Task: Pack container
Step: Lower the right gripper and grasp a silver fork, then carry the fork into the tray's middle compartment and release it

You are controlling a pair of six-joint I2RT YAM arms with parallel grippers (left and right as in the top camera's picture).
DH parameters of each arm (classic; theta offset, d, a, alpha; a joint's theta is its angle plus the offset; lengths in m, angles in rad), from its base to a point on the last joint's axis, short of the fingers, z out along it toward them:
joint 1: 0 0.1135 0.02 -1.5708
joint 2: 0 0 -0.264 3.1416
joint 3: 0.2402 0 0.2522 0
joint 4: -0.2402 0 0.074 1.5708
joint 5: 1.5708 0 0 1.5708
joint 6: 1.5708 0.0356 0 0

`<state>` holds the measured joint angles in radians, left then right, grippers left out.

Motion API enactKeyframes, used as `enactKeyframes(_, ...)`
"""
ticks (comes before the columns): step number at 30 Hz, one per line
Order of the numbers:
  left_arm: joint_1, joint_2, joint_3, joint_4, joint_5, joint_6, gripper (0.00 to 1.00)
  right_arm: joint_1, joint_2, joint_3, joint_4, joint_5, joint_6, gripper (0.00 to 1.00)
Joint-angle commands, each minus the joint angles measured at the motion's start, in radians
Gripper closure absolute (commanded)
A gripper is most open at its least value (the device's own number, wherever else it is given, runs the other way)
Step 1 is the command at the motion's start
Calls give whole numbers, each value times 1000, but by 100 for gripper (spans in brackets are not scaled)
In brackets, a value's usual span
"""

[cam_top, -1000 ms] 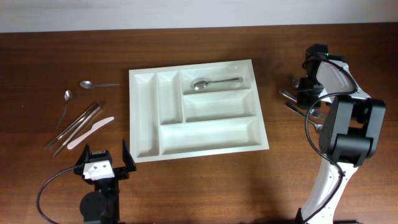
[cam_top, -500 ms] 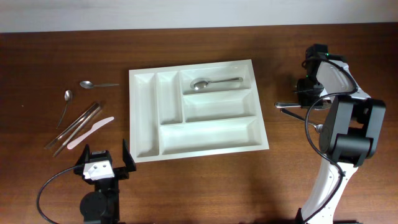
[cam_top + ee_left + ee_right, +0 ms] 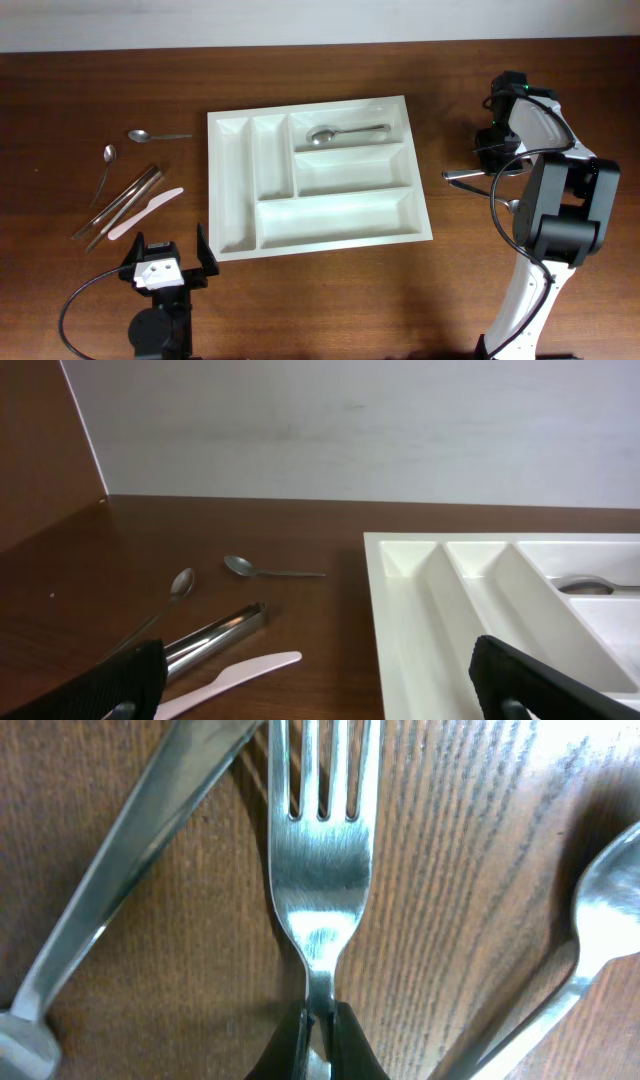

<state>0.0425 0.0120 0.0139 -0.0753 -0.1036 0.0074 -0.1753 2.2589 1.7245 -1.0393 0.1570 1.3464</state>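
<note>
The right gripper (image 3: 320, 1035) is clenched on the neck of a steel fork (image 3: 322, 860). The white five-compartment plastic cutlery tray (image 3: 340, 215) sits mid-way across the brown wooden worktop (image 3: 320, 300), to this gripper's left. The fork lies roughly parallel to its long slots. The left gripper (image 3: 168, 255) gapes empty.

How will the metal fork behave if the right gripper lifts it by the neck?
The fork looks like solid polished metal: probably stiff, no flex. The right gripper pinches only its narrow neck, so it may pivot or slip on that glossy surface. Flat, so unlikely to roll; it could knock the utensil handle close beside it.
</note>
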Motion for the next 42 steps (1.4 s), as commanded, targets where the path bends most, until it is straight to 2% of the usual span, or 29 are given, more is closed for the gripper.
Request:
enactKeyframes(1, 6, -7, -5, 0, 11, 12, 1, -2, 21, 29, -4, 12, -41, 96)
enactKeyframes(16, 6, -7, -5, 0, 11, 12, 1, -1, 14, 172, -19, 9, -217, 96)
enactKeyframes(25, 6, -7, -5, 0, 11, 12, 1, 40, 4, 331, -25, -15, -500, 96)
enactKeyframes(34, 6, -7, -5, 0, 10, 12, 1, 179, 3, 540, -130, -29, -762, 96)
enactKeyframes(42, 6, -7, -5, 0, 11, 12, 1, 345, 3, 573, -251, -37, -845, 96)
